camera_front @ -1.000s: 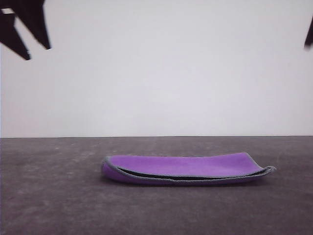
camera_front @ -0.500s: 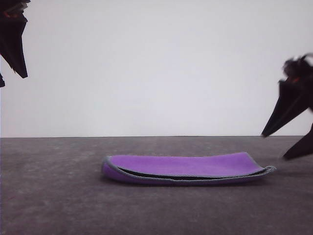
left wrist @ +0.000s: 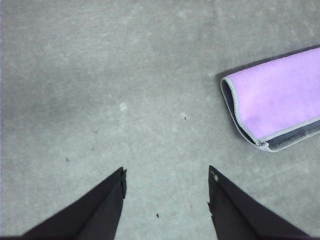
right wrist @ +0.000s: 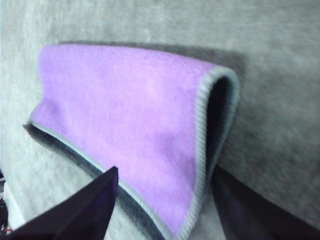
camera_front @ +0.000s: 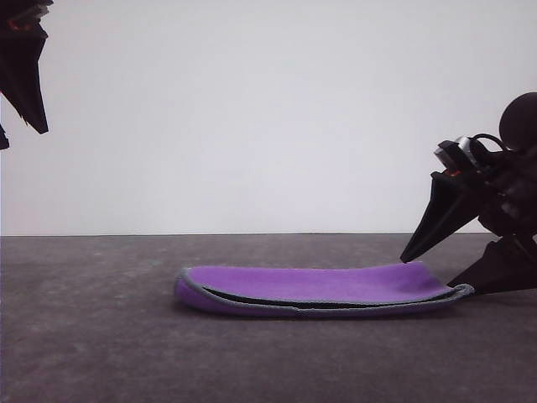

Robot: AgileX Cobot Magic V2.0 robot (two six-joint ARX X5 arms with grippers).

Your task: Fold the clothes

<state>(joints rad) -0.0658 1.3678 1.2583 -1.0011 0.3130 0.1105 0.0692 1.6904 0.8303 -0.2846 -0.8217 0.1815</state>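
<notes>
1. The cloth [camera_front: 315, 290] is being seen folded in half on the grey worktop [camera_front: 84, 336], low in the centre of the front view – purple face outward, the dark grey inner face showing as a thin line between the two layers.
2. A light-grey stitched border is being shown along the edges, rounded at the left end and slightly lifted at the right end.
3. The right end effector [camera_front: 428, 270] is being held at the right edge of the frame, its fingers spread wide; the upper tip is hanging just above the cloth's right end, the lower one down beside the corner.
4. In the right wrist view the cloth [right wrist: 135, 125] is lying between the two dark fingers [right wrist: 85, 210].
5. The left end effector [left wrist: 167, 175] is being held in the upper left corner of the front view, well apart from the cloth [left wrist: 280, 100], with fingers spread and nothing between them.
</notes>
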